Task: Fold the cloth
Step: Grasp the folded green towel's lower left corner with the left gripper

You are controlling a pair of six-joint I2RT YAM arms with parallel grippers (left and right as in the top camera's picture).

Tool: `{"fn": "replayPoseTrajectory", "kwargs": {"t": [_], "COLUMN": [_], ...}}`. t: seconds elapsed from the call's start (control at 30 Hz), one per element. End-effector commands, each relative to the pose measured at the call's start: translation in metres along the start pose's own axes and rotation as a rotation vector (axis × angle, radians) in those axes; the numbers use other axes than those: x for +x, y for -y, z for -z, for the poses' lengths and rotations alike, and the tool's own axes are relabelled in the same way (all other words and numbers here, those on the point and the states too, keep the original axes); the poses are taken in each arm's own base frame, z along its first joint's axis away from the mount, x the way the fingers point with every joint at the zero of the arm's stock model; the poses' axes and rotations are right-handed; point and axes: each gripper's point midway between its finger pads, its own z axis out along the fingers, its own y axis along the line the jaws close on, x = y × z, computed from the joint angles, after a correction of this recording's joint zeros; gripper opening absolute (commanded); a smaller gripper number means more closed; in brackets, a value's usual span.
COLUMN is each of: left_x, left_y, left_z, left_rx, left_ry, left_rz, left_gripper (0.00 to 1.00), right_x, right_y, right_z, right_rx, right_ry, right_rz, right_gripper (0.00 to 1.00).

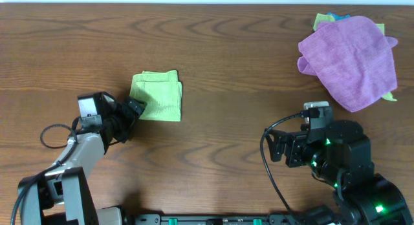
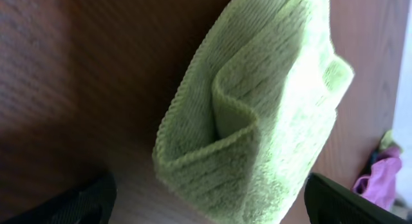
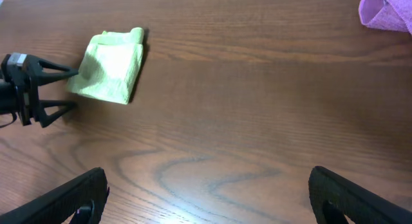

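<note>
Cloth: the green cloth (image 1: 157,96) lies flat on the desk (image 1: 246,63), left of centre, folded into a small, roughly square packet
Texture: soft, fine-ribbed weave with rolled edges; the desk is dark brown wood with a wavy grain
Left tool: the left tool (image 1: 134,110) sits at the packet's lower-left corner, its fingers spread wide to either side of that edge, gripping nothing
Right tool: the right tool (image 1: 272,147) is wide open and empty, over bare desk well apart from the packet
Left wrist only: close up, the green cloth (image 2: 257,114) shows stacked layers, one inner layer buckled into a loop
Right wrist only: from the side, the left tool's upper finger (image 3: 58,69) meets the packet's edge
Far corner: a crumpled purple cloth (image 1: 349,60) lies on other coloured cloths at the back right
</note>
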Motion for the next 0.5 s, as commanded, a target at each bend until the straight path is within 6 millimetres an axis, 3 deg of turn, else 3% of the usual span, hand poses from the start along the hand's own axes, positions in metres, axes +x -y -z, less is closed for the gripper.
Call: {"fn": "replayPoseTrajectory", "kwargs": {"t": [0.0, 0.13, 0.47], "left_x": [0.008, 0.010, 0.019], "left_y": [-0.023, -0.026, -0.035], "left_z": [-0.005, -0.010, -0.049], "left_rx": [-0.061, -0.050, -0.040], "left_ry": [0.006, 0.017, -0.019], "left_rz": [0.059, 0.054, 0.061], "left_gripper": [0.95, 0.95, 0.96], "right_x": [0.002, 0.002, 0.002], "right_y": [0.003, 0.003, 0.003], "right_z": [-0.001, -0.001, -0.001], "right_rx": [0.007, 0.007, 0.007], "right_ry": [-0.003, -0.003, -0.003], "right_rz": [-0.020, -0.020, -0.020], "right_gripper": [0.99, 0.99, 0.99]}}
